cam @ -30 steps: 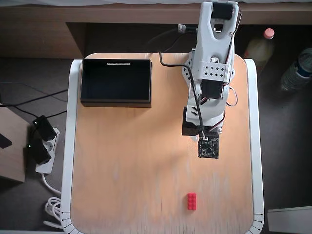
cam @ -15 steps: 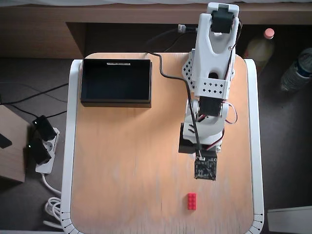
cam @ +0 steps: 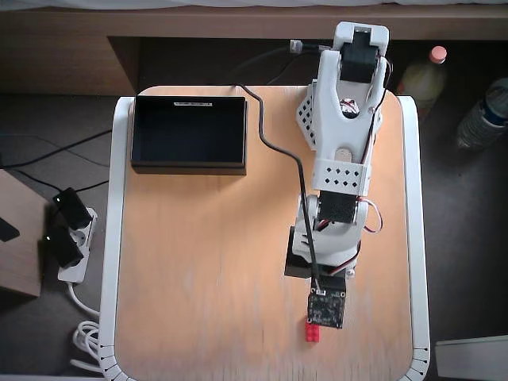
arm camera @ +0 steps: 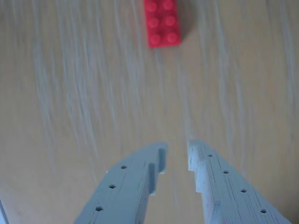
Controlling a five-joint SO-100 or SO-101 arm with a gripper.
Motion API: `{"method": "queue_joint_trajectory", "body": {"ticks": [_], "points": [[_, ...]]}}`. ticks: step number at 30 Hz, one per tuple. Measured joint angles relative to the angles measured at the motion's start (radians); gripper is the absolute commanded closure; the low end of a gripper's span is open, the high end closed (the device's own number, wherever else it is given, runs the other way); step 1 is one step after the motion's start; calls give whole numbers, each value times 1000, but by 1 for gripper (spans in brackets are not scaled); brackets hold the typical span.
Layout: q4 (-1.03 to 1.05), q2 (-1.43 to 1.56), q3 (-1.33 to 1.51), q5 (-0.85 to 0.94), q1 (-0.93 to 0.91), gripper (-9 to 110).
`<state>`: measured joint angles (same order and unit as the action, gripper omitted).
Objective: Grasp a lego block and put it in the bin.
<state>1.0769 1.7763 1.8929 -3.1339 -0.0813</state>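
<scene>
The red lego block [arm camera: 162, 23] lies flat on the wooden table at the top of the wrist view, studs up and cut off by the frame edge. My gripper [arm camera: 176, 156] is below it in that view, some way short of it, its grey fingers a little apart with nothing between them. In the overhead view the arm [cam: 341, 143] stretches toward the table's near edge, and the wrist camera board [cam: 326, 308] hides the fingers and covers the top of the lego block [cam: 312, 334]. The black bin [cam: 189, 166] stands at the far left corner of the table.
A black cable [cam: 278, 143] runs across the table to the wrist. The table's white rim [cam: 115, 238] frames the wood. A power strip [cam: 70, 238] lies on the floor at the left, and bottles [cam: 421, 75] stand at the right.
The arm has stretched out toward the table's near edge. The wrist camera board has moved from mid-table down to the lego block and now overlaps its top. The block has not moved.
</scene>
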Motion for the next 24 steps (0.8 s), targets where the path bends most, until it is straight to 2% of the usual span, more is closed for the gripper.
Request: {"method": "queue_joint_trajectory", "body": {"ticks": [8,24], "points": [[0,-107,-124,9,-20,83],[-130,-259,-161,-43,-28,79]]}}
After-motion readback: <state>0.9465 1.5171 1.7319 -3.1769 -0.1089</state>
